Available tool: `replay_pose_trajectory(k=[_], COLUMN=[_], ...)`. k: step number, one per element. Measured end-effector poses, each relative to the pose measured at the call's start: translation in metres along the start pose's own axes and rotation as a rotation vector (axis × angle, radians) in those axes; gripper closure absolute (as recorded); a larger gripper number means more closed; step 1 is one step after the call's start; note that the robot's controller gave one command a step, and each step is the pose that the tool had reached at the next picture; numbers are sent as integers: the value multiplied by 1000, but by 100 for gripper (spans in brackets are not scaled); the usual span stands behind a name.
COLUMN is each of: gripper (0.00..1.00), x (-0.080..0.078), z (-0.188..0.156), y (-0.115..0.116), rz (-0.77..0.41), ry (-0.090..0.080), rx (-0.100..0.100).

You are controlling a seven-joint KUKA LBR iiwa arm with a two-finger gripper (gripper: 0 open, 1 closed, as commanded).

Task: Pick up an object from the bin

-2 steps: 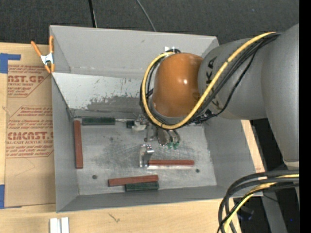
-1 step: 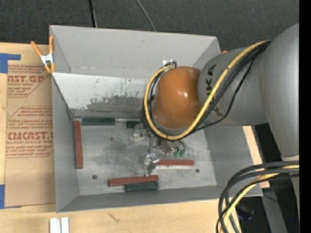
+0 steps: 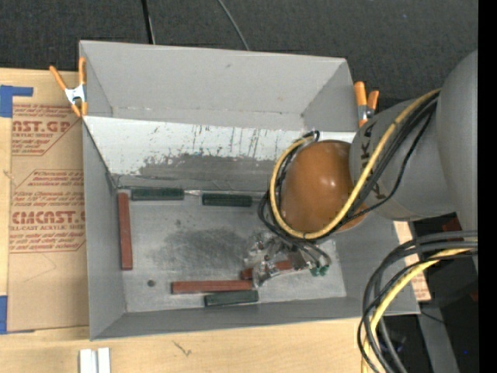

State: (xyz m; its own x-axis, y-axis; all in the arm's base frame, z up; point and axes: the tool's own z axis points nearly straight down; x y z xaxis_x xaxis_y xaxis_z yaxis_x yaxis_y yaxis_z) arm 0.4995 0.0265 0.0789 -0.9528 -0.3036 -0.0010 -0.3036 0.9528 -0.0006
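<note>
Dark carpet floor (image 3: 311,6) behind; pale wood tabletop (image 3: 233,356) in front.

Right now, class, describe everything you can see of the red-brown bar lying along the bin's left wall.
The red-brown bar is a long, slim, matte stick with squared ends, perhaps wood or plastic. It lies flat on the bin floor, lengthwise along the foot of the left wall. Nothing rests on it. A dark green bar lies close by its far end; whether they touch cannot be told.

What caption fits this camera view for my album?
Robot gripper low in a grey bin, at a short red-brown stick among longer sticks.
</note>
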Motion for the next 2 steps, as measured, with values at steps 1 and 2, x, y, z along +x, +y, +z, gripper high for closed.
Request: replay_pose_trajectory(k=[1, 2], gripper=[100, 100], x=[0, 7], z=[0, -135], y=[0, -6], rz=[0, -39], ry=[0, -1], rx=[0, -1])
